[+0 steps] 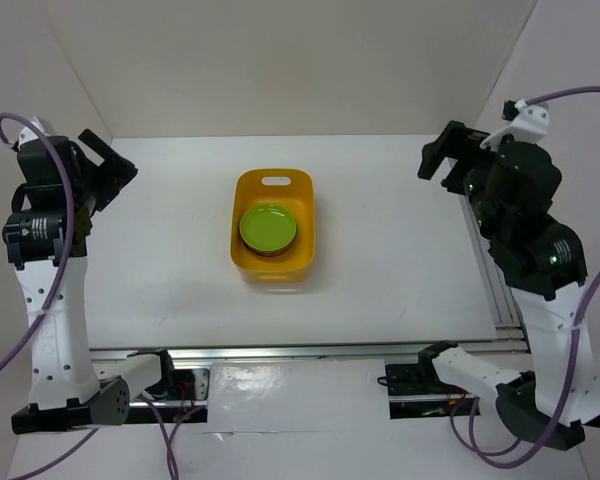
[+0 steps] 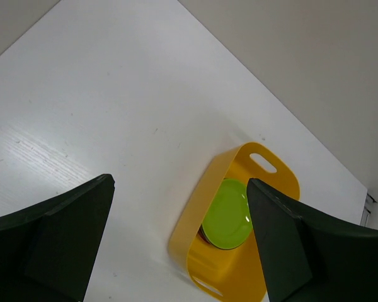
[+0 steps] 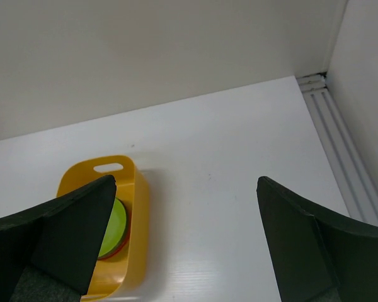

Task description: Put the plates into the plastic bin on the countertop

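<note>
The yellow-orange plastic bin (image 1: 248, 200) stands in the middle of the white countertop (image 1: 380, 250). Inside it lies a stack of plates with a lime green plate (image 1: 268, 228) on top and a reddish-orange rim showing under it. The lower plates are hidden. My left gripper (image 1: 108, 165) hangs raised at the far left, open and holding nothing. My right gripper (image 1: 442, 160) hangs raised at the far right, also open and holding nothing. The left wrist view shows the bin (image 2: 198, 201) and green plate (image 2: 227, 214) far below the open gripper (image 2: 179, 182). In the right wrist view, the bin (image 3: 138, 207) and plate (image 3: 116, 229) lie left of the open gripper (image 3: 186, 181).
An aluminium rail (image 1: 495, 290) runs along the right edge of the countertop, and another (image 1: 310, 352) along the front edge between the arm bases. White walls close in the back and both sides.
</note>
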Robot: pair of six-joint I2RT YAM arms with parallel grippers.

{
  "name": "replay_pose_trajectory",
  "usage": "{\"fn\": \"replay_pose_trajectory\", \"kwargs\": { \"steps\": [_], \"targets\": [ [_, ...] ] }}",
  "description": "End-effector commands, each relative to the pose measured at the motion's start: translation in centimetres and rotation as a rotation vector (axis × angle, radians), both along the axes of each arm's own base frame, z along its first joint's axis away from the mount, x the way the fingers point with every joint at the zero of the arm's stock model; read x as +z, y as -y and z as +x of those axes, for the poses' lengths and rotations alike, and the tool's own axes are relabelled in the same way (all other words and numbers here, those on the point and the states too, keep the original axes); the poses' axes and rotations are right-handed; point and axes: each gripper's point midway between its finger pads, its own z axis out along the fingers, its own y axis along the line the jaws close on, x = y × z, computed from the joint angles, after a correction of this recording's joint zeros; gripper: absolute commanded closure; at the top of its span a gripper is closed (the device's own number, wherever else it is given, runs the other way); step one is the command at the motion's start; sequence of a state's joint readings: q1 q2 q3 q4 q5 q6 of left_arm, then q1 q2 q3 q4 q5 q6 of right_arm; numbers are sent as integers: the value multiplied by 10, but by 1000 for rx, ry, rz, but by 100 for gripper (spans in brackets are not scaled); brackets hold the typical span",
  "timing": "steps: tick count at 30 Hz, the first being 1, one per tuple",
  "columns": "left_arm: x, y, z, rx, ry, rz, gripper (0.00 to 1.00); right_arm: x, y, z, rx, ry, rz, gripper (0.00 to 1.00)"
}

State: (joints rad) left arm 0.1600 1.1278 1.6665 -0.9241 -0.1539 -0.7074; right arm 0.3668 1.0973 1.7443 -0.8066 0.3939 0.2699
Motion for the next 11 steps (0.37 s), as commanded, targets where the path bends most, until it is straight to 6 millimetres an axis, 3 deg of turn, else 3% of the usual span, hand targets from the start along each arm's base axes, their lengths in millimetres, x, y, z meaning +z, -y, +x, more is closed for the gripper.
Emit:
{"fn": "replay_pose_trajectory", "kwargs": {
  "steps": [1,3,11],
  "targets": [
    [-10,-11,-9,60,-44,38,0,-37,12,-14,-35,-119,-71,0],
    [1,-8,-13,51,-11,37,0,-44,14,-19,-36,-145,-73,0],
    [3,-9,-18,62,-6,62,0,-35,19,-28,-48,-133,-60,0]
  ]
}}
